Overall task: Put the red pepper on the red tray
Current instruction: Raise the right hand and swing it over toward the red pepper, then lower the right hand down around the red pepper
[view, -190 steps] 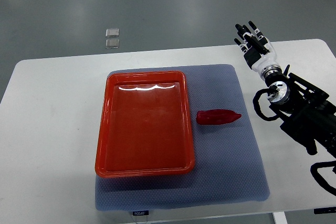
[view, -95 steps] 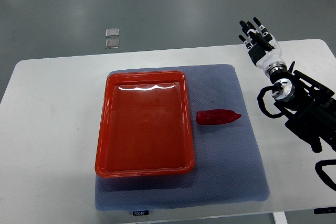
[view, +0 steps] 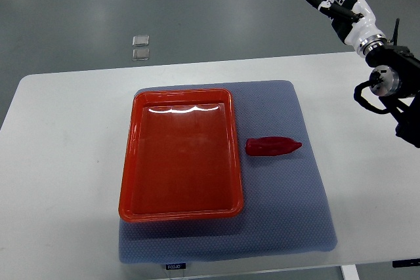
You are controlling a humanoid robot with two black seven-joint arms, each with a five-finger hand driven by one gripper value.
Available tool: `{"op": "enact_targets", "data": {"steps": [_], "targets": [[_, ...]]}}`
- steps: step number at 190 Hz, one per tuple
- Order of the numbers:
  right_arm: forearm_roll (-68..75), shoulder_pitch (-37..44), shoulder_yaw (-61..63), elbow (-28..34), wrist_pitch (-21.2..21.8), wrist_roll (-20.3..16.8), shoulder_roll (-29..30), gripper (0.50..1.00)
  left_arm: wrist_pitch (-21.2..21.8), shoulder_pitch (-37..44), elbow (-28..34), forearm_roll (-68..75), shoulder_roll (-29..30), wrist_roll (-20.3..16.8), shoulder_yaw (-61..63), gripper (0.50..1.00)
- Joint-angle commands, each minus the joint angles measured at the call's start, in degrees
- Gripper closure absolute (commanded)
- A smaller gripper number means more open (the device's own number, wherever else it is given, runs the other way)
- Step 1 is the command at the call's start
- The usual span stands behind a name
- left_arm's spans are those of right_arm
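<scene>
One right hand (view: 342,6), fingers spread and empty, hovers at two o'clock, the red pepper (view: 272,146) unreached beside the red tray (view: 180,154), so a reach comes next.

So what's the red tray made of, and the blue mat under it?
The red tray looks like glossy hard plastic: ceiling light glints off its floor. The blue-grey mat seems soft rubber or foam, matte, with a fine dotted texture. The red pepper is shiny, maybe plastic; I can't tell.
</scene>
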Motion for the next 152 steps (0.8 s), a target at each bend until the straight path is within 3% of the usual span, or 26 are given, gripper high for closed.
{"op": "enact_targets", "data": {"steps": [1, 26, 84, 101, 128, 152], "targets": [[-7.95, 1.48, -4.75, 2.69, 0.86, -0.03, -3.00, 0.587, 0.00, 0.01, 0.00, 0.00, 0.00, 0.00, -0.05, 0.500], [-17.88, 4.90, -10.11, 4.28, 3.58, -0.03, -7.57, 0.587, 0.00, 0.01, 0.00, 0.00, 0.00, 0.00, -0.05, 0.500], [-39.78, 10.71, -16.71, 5.07, 13.52, 0.06, -9.86, 0.587, 0.00, 0.01, -0.09, 0.00, 0.00, 0.00, 0.04, 0.500], [-46.19, 10.80, -18.38, 8.41, 17.12, 0.06, -10.30, 0.587, 0.00, 0.01, 0.00, 0.00, 0.00, 0.00, -0.05, 0.500], [-54.71, 10.80, -24.18, 15.35, 18.00, 0.06, -10.65, 0.587, 0.00, 0.01, 0.00, 0.00, 0.00, 0.00, -0.05, 0.500], [-59.46, 10.80, -27.87, 17.81, 18.17, -0.03, -10.21, 0.589, 0.00, 0.01, -0.09, 0.00, 0.00, 0.00, -0.05, 0.500]]}}
